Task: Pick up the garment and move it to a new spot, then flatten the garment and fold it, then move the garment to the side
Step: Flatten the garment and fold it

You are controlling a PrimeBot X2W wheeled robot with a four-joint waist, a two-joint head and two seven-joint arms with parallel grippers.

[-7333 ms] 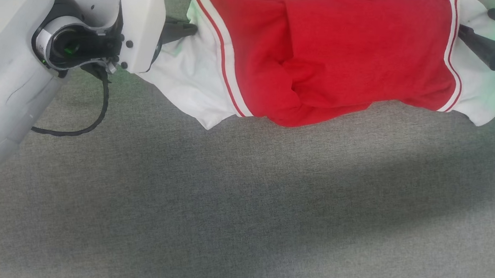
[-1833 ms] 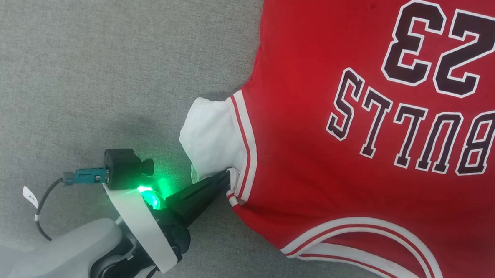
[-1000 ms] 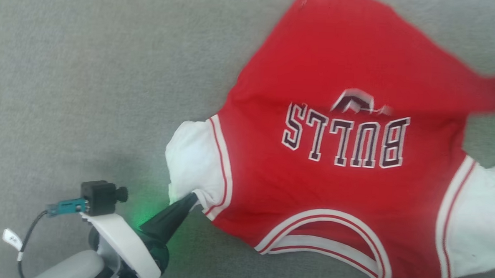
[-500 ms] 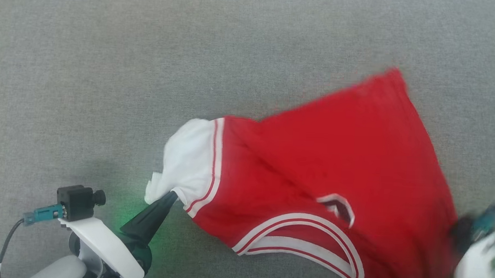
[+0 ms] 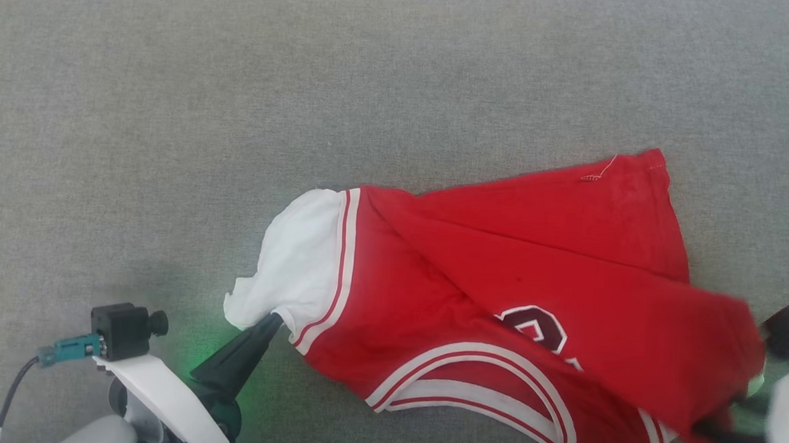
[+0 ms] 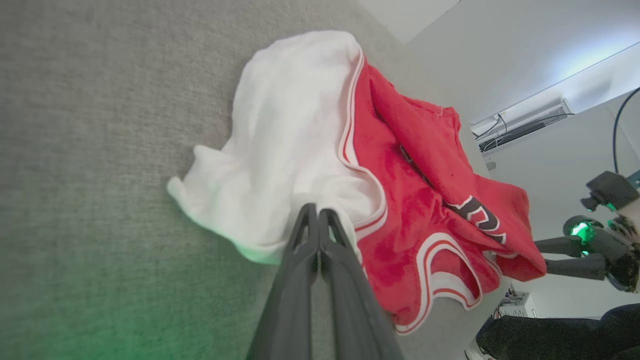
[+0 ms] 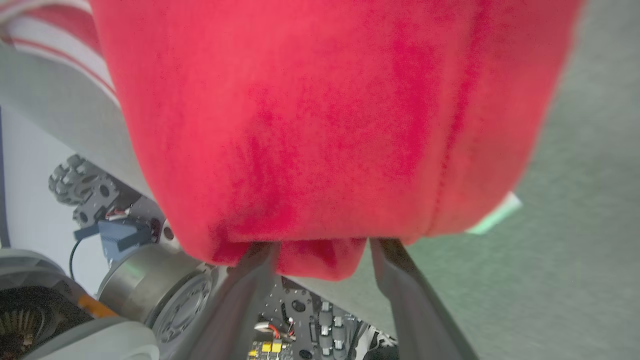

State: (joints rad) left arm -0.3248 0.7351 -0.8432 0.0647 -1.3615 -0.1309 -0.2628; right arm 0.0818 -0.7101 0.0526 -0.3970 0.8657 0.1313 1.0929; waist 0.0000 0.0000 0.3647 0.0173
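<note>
The left claw (image 5: 271,320) is clenched, its two dark fingers pressed together on the edge of the white part at the left end of the garment (image 5: 499,266). The right claw (image 7: 322,248) is released, its fingers spread, with a fold of red cloth drooping between their tips at the garment's right end. The garment lies crumpled on the grey cloth-covered desk (image 5: 173,105), folded over itself. Part of a black, white-edged number shows beside the curved white-striped trim.
</note>
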